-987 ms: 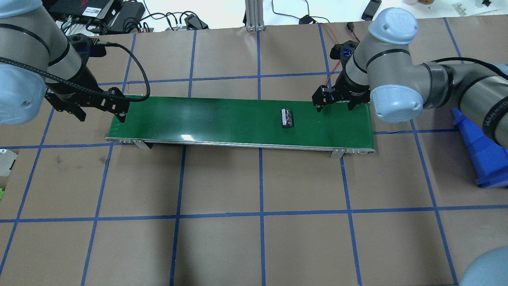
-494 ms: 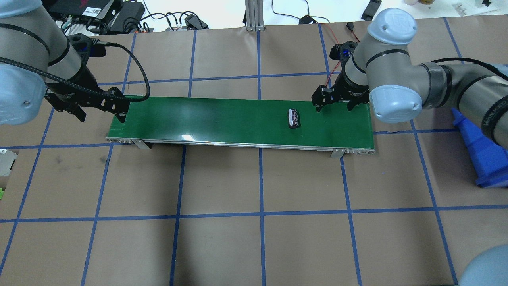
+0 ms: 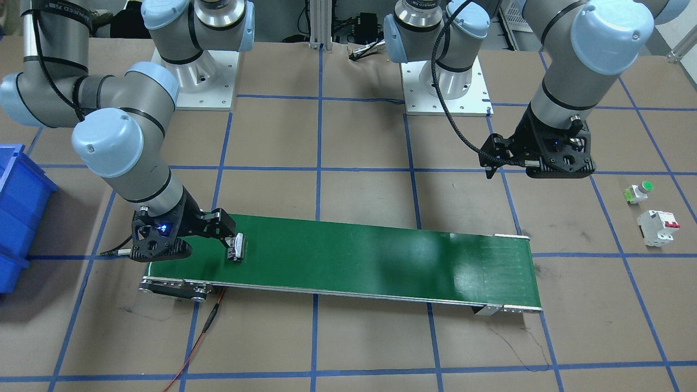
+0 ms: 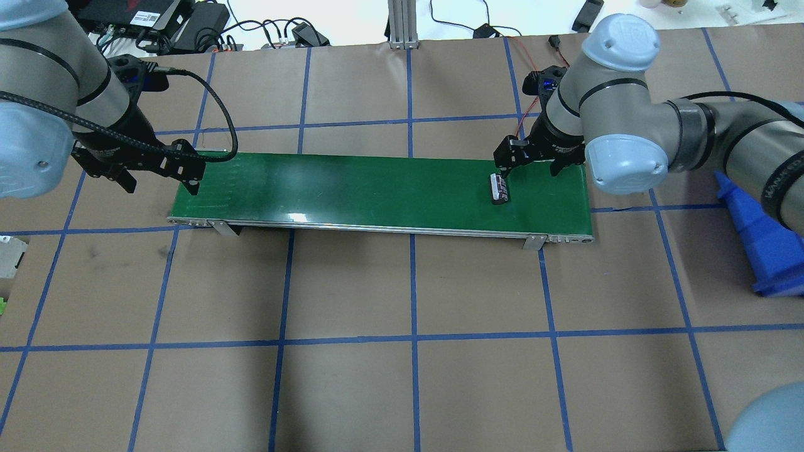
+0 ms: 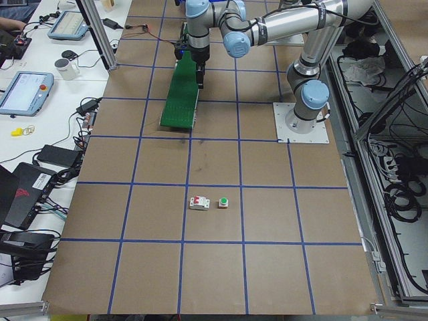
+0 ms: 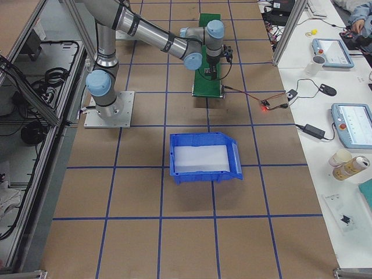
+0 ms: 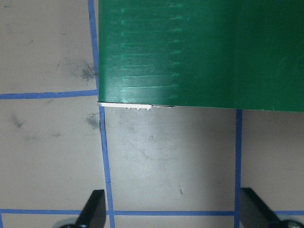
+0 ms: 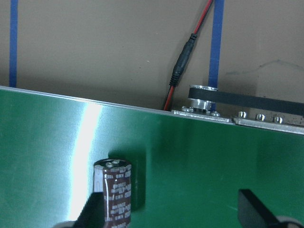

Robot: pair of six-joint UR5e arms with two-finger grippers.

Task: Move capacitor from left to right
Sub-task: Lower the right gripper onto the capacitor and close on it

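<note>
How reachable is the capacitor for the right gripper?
Probably yes: the right gripper hangs open over the belt, nothing blocking; the capacitor lies at the gap's edge, not centred, so shift sideways first.

We're in a robotics lab: 2 arms (image 3: 130, 158) bolted to a tape-gridded table (image 4: 477, 389), control tablets (image 6: 352, 124) & cables (image 5: 401, 200) alongside.

capacitor (image 4: 500, 189) on belt (image 4: 377, 188) beside right hand (image 4: 529, 171), left hand (image 4: 162, 184) at opposite end

The capacitor (image 8: 114, 192) runs off the bottom edge.
</note>
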